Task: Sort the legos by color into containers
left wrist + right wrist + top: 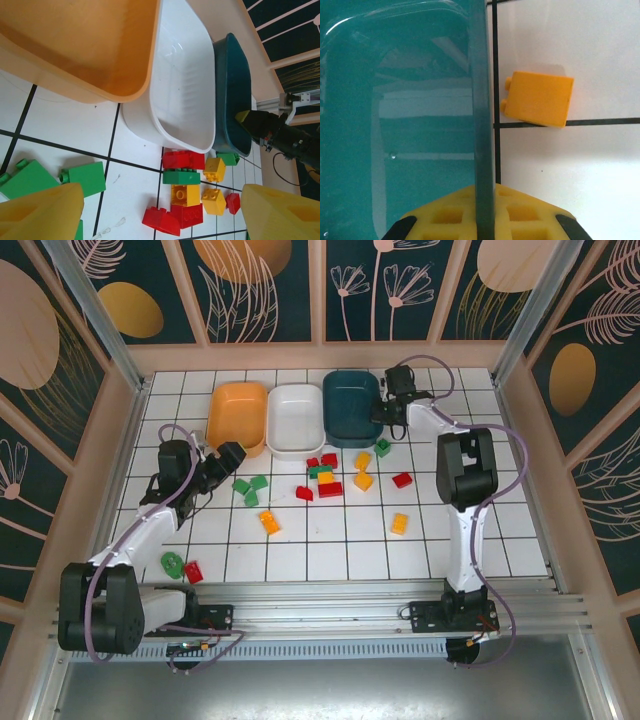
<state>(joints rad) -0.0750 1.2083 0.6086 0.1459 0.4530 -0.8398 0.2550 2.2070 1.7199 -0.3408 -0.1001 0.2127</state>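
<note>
Legos [330, 480]: red, green, yellow plastic bricks, middle of white tiled worktop [300, 560]
Left pincer [228, 456]: wide open, empty
Right pincer [388, 412]: closed on dark teal plastic tray [350, 405], right rim

Orange tray [75, 50] cropped (top, left edges).

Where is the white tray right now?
In the top view the white tray sits at the far side of the table, between the orange tray on its left and the dark teal tray on its right.
</note>
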